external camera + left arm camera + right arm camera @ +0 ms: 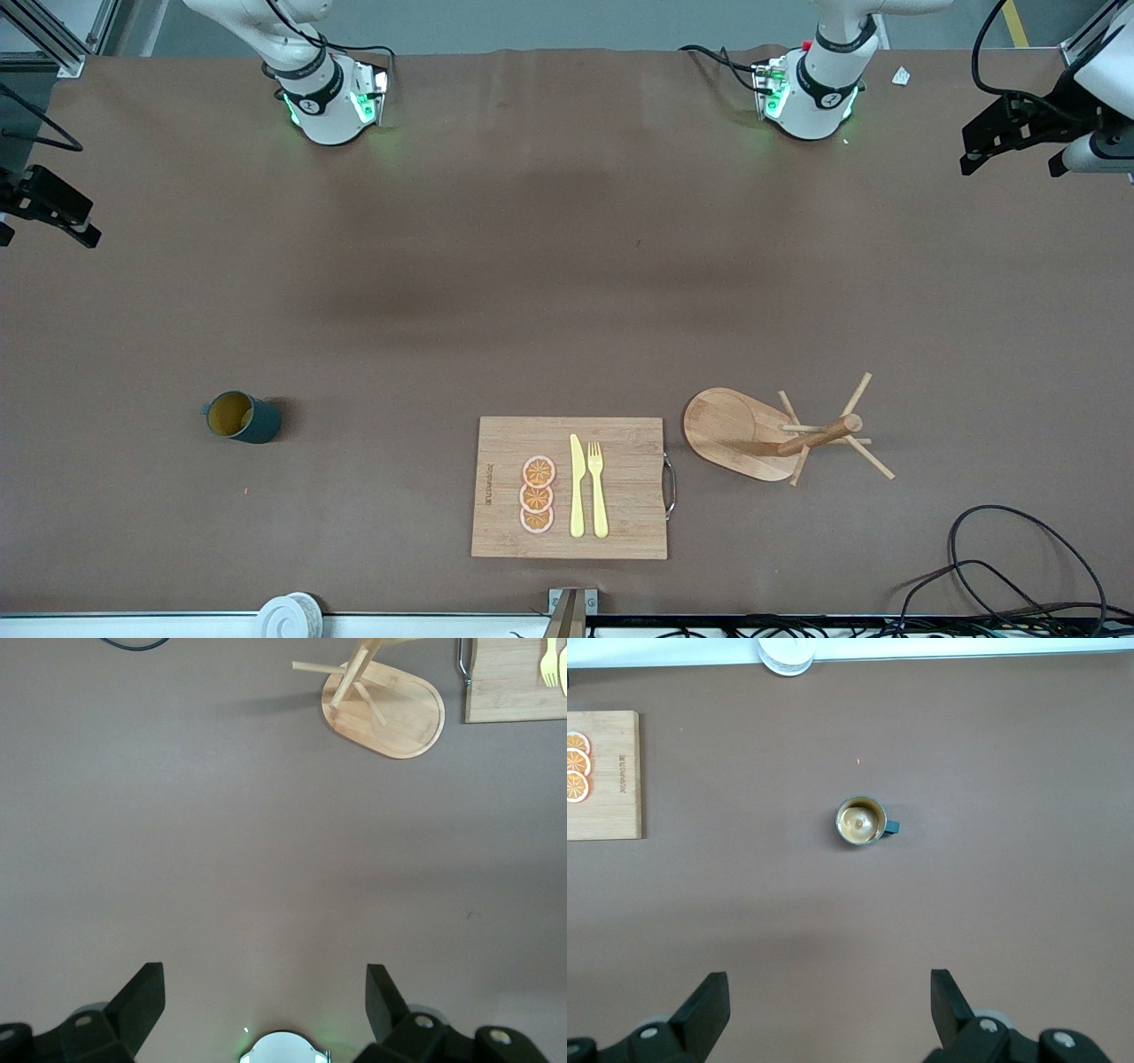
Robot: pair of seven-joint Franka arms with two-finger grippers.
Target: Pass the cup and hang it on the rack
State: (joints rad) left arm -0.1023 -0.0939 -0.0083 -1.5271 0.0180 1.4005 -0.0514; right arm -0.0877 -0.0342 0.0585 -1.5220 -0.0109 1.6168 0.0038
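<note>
Front view
Cup [241, 417]: standing upright on the table [567, 266], toward the right arm's end and closer to the front-camera edge than to the robots' edge, its yellow inside showing.
Rack [780, 434]: standing toward the left arm's end, near the front-camera edge, its oval base flat on the table and its thin pegs pointing outward from the post.
Cutting board [571, 487]: lying between cup and rack, close to the front-camera edge, carrying three orange slices [537, 494], a yellow knife [577, 486] and a yellow fork [598, 487].
Left gripper [1019, 133]: hanging at the table's edge at the left arm's end, waiting.
Right gripper [49, 208]: hanging at the edge at the right arm's end, waiting too.

Left wrist view
Left gripper [266, 1010]: its fingers are standing spread wide, gripping nothing.
Rack [385, 700]: showing well apart from the claw, just beside the board's metal handle.

Right wrist view
Right gripper [830, 1010]: its fingers are also standing spread wide, gripping nothing.
Cup [862, 821]: sitting alone on bare tabletop, well apart from the claw.
</note>
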